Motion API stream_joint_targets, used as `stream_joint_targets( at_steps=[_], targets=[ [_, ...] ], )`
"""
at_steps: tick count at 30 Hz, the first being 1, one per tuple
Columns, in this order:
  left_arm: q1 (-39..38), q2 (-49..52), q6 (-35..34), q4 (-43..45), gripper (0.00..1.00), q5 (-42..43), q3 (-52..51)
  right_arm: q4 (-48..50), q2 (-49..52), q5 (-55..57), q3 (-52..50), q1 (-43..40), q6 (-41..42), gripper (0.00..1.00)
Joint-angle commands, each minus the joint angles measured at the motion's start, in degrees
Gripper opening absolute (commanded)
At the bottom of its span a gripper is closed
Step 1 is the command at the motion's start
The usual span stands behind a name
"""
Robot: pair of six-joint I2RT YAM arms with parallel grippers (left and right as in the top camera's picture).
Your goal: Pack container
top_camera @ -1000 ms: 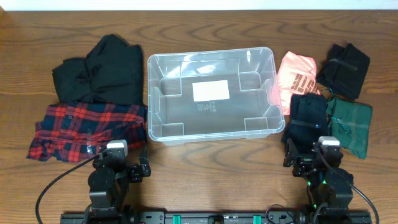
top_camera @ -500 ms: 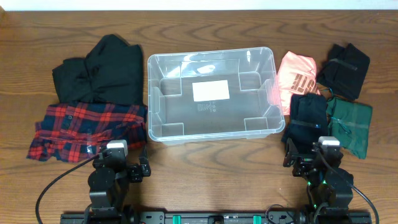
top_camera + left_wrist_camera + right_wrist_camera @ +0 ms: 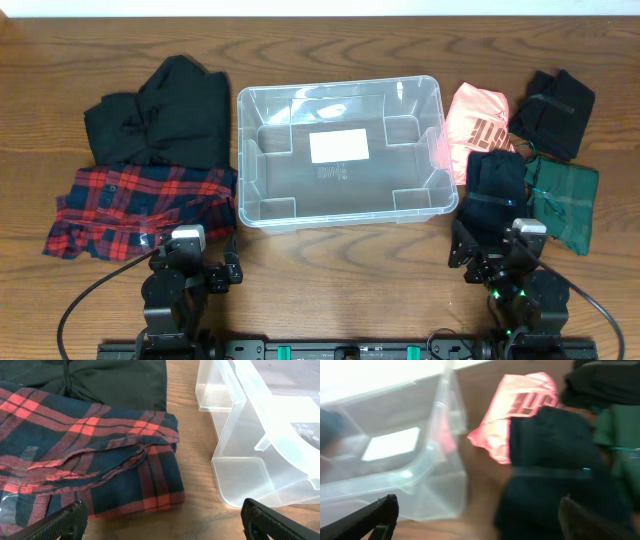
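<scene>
Currently the left tool (image 3: 170, 522) gapes wide, container (image 3: 240, 415) ahead to its right; the right tool (image 3: 482, 522) gapes wide, container ahead-left.

Clear container (image 3: 340, 192) centre of wooden table (image 3: 340, 50), plaid shirt (image 3: 140, 205) left, pink garment (image 3: 480, 122) right

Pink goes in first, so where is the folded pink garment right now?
Overhead view: the folded pink garment lies on the robot's right, just beside the clear plastic rectangular bin, with a dark navy folded garment nearer the robot.
</scene>
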Motion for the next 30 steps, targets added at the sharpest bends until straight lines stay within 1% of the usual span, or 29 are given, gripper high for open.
stream_joint_targets(
  at_steps=[1,5,8,12,14,16,19,21,22,23,25,30],
  targets=[
    [-0.2,-0.39,-0.46,0.24,0.98,0.42,-0.63,1.4,-0.28,-7.96,0.74,-0.48,5.18,0.99],
    [-0.2,-0.39,-0.48,0.24,0.98,0.42,-0.63,0.83,2.71,-8.5,7.8,-0.48,6.03,0.99],
    [-0.2,-0.39,-0.48,0.24,0.98,0.42,-0.63,-2.01,10.01,-5.27,17.53,-0.5,6.03,0.99],
    [-0.2,-0.39,-0.48,0.24,0.98,0.39,-0.63,-11.34,23.56,2.32,31.54,-0.5,5.99,0.99],
    [-0.2,-0.39,-0.48,0.24,0.98,0.42,-0.63,-16.76,33.33,6.25,39.85,-0.5,4.0,0.99],
    [-0.2,-0.39,-0.48,0.24,0.98,0.42,-0.63,-19.02,41.38,6.25,46.16,-0.5,1.62,0.99],
    [-0.2,-0.39,-0.48,0.24,0.98,0.42,-0.63,-22.18,51.95,-2.05,55.08,-0.5,0.39,0.99],
    [-0.2,-0.39,-0.48,0.24,0.98,0.42,-0.63,-24.9,56.98,-1.18,59.6,-0.59,-1.2,0.99],
    [-0.2,-0.39,-0.46,0.24,0.98,0.42,-0.63,-25.66,59.08,1.25,61.05,-1.05,0.48,0.99],
    [-0.2,-0.39,-0.46,0.24,0.98,0.42,-0.63,-26.32,61.09,3.65,62.2,-1.97,2.84,0.99],
    [-0.2,-0.39,-0.48,0.24,0.98,0.42,-0.63,-26.49,64.72,4.74,63.58,-5.22,4.11,0.99],
    [-0.2,-0.39,-0.48,0.24,0.98,0.42,-0.63,-25.18,74.01,-0.7,64.04,-19.56,3.39,0.99]
  ],
)
